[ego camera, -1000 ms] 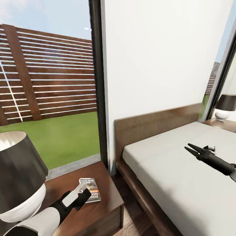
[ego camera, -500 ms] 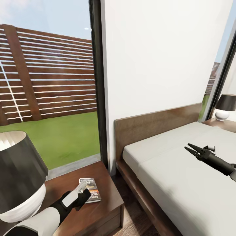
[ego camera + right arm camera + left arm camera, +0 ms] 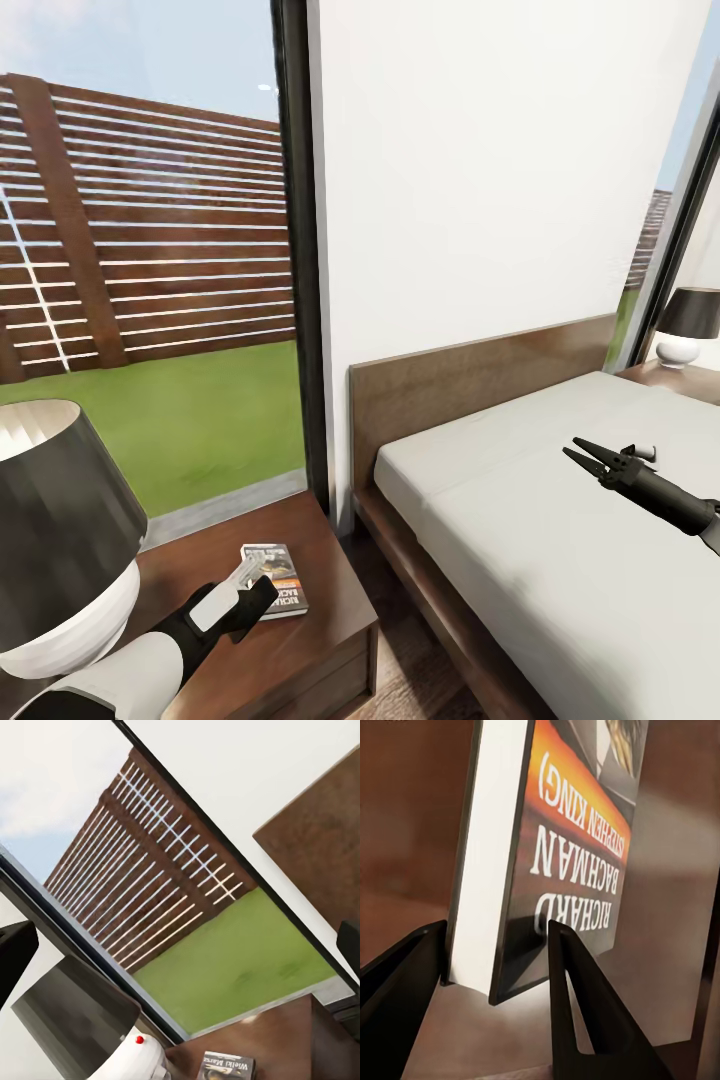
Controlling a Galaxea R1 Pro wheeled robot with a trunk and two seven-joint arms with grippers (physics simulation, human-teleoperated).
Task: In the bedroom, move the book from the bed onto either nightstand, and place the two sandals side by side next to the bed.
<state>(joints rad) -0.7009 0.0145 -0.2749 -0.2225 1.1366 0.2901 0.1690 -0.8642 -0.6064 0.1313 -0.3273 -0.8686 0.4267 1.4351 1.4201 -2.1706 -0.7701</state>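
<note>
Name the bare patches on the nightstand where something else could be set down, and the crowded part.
Nightstand: bare along its bedside edge, right of the book, and behind the book toward the window. Crowded: lamp side and front, where the left gripper flanks the book.

book [image 3: 275,578] orange-black cover | nightstand [image 3: 320,640] dark brown | mattress [image 3: 560,560] off-white

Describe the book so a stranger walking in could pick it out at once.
Start at the tall black-framed window left of the bed; below it stands a dark wooden nightstand with a black-shaded lamp. The book lies flat on its top beside the left gripper: a thick hardcover with an orange band and white lettering.
</note>
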